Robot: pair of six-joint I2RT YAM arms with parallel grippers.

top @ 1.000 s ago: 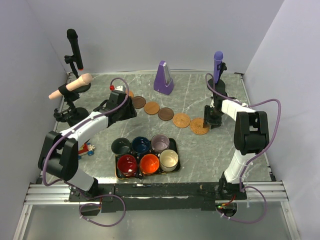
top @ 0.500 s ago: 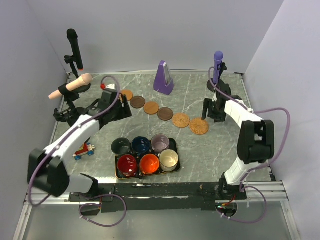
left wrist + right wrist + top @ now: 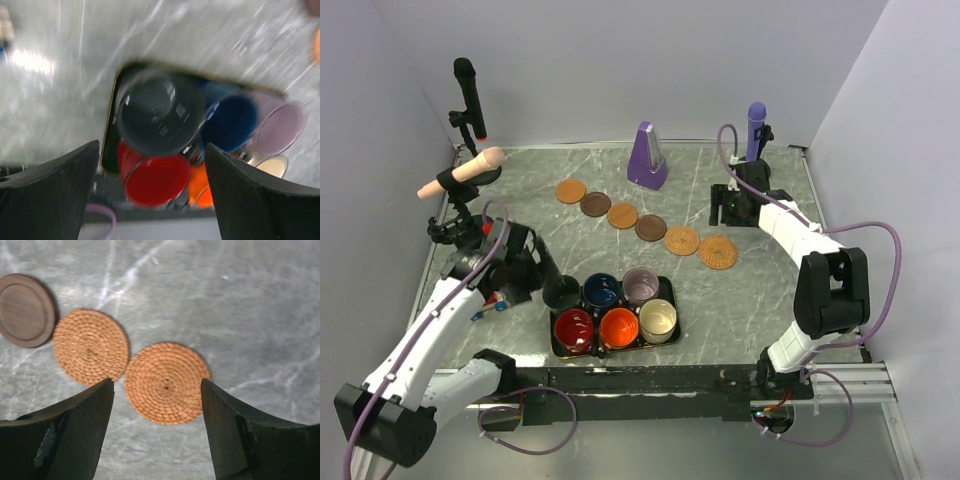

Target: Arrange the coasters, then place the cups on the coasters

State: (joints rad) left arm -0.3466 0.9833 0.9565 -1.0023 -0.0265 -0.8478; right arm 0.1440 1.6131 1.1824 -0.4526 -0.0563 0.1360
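1. Left claw (image 3: 151, 149) is hanging spread wide and empty right over the dark green-grey cup (image 3: 157, 117), and as far as I'm seeing it isn't touching it.
2. All six cups (image 3: 620, 327) are sitting packed in the black tray (image 3: 610, 353) up front, walls touching. They're looking like glazed ceramic to me: stiff, slick, chippable, with a bit of heft. I'm thinking one finger inside the rim and one outside, since the neighbours are leaving no gap. The left wrist shot is blurring badly, so I can't tell where the handle is pointing.
3. Further back, the six coasters (image 3: 651, 228) are lying in a diagonal row, nearly edge to edge. They're looking thin, flat and light, so any nudging should be going in at the edge.
4. Right claw (image 3: 156, 384) is hovering spread and empty above the woven coasters (image 3: 90, 347) at the row's right end.
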